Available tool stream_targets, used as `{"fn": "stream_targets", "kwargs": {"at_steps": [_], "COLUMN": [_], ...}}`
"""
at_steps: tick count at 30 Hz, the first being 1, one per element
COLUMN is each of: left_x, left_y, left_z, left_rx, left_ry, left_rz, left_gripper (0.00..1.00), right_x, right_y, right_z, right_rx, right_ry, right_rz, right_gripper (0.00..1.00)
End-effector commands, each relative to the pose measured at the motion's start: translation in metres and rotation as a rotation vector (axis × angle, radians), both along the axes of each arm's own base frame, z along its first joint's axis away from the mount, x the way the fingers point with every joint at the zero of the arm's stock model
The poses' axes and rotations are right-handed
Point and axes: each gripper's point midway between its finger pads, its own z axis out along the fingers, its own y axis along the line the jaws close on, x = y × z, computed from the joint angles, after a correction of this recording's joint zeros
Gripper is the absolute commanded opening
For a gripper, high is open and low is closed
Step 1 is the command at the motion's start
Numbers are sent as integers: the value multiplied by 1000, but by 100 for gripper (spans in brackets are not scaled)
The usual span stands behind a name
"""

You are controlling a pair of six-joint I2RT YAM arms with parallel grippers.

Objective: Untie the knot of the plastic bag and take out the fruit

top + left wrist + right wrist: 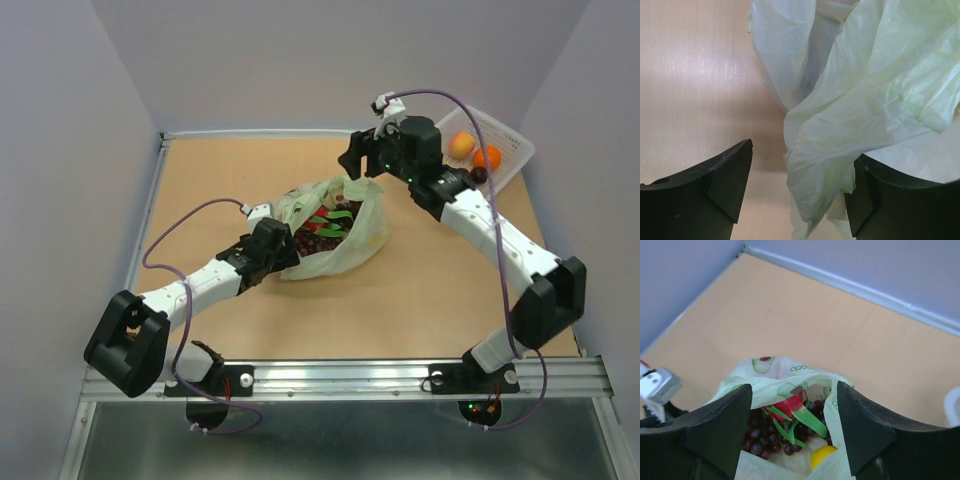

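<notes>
Locate the plastic bag (365, 240) near the centre of the bench (430, 290). Its mouth is spread open and faces up.

Through the mouth you see the fruit, all inside the bag:
- the dark purple grapes (760, 440), on the left in the right wrist view;
- the pink-red dragon fruit (790, 405) with green scales, lying on the grapes;
- the yellow fruit (822, 455), at the near edge of that view.

Left jaws: wide. You find them low at the left rim of the bag. A crumpled fold of bag film hangs between the fingers (725, 185). It lies against the right-hand finger and stands clear of the left-hand one, so nothing is pinched.

Right jaws: wide, holding nothing. They sit above the far rim of the bag and point mostly sideways. Their fingers (720, 425) frame the fruit without touching it.

The white mesh basket (512, 138) stands at the far right corner, well apart from the bag. It holds an orange fruit (487, 157) and a peach-coloured fruit (461, 146).
</notes>
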Motion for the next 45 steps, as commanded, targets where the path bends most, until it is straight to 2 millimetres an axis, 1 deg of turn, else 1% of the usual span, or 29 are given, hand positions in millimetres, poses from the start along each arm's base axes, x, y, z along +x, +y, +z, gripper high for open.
{"fn": "stream_targets", "kwargs": {"at_steps": [1,2,3,5,6,7,9,10,11,13,14,15,17,20,25,27,28,29,31,32,33,34,35,37,38,41,42,44,45], "left_x": [14,15,15,16,17,17,18,18,18,17,16,17,17,16,15,16,15,15,15,15,15,15,14,14,14,14,14,13,13], "left_y": [0,0,0,0,0,0,1,2,2,3,3,3,3,5,9,11,11,12,12,12,11,12,11,11,11,12,12,12,12], "left_z": [30,32,33,35,37,37,38,38,38,37,36,35,36,39,40,43,43,43,45,46,48,47,48,48,47,46,46,44,43], "left_rx": [1,2,3,5,5,7,7,11,12,14,13,12,10,8,19,20,19,19,15,14,11,16,12,13,17,19,20,26,30], "left_ry": [-81,-85,-89,-94,-98,-98,-103,-104,-105,-103,-100,-98,-101,-110,-115,-121,-120,-120,-124,-127,-131,-130,-133,-132,-129,-127,-129,-125,-122], "left_rz": [19,17,18,20,19,20,24,27,28,31,32,34,36,43,52,60,59,59,58,57,55,52,47,45,42,42,40,39,39], "left_gripper": [78,78,78,77,77,77,77,77,78,77,77,77,77,77,77,77,76,76,77,77,77,77,77,77,77,77,77,77,77], "right_x": [-34,-38,-43,-50,-57,-59,-60,-64,-68,-73,-77,-84,-89,-92,-84,-86,-85,-85,-85,-81,-81,-81,-78,-77,-79,-84,-89,-93,-95], "right_y": [-7,-11,-15,-23,-29,-34,-53,-57,-72,-82,-87,-95,-100,-110,-119,-121,-119,-117,-106,-99,-94,-91,-85,-78,-70,-56,-42,-28,-17], "right_z": [-1,-9,-30,-49,-74,-85,-112,-123,-148,-174,-187,-205,-226,-244,-252,-259,-255,-252,-229,-213,-191,-178,-155,-126,-101,-67,-49,-38,-42], "right_rx": [18,11,-8,-20,-40,-49,-89,-89,-133,-145,-158,-184,-202,-227,-270,-296,-292,-291,-263,-240,-218,-208,-185,-169,-150,-126,-98,-80,-80], "right_ry": [3,17,58,102,152,176,217,244,279,343,370,403,455,491,488,510,506,503,464,432,385,359,321,266,223,159,130,116,129], "right_rz": [57,47,36,10,-8,-35,-138,-153,-219,-285,-309,-334,-367,-423,-478,-484,-473,-459,-376,-347,-303,-284,-254,-209,-166,-100,-49,2,38], "right_gripper": [69,68,66,61,61,60,53,50,44,39,32,30,24,20,20,23,25,32,42,49,58,62,69,75,78,81,82,81,81]}}
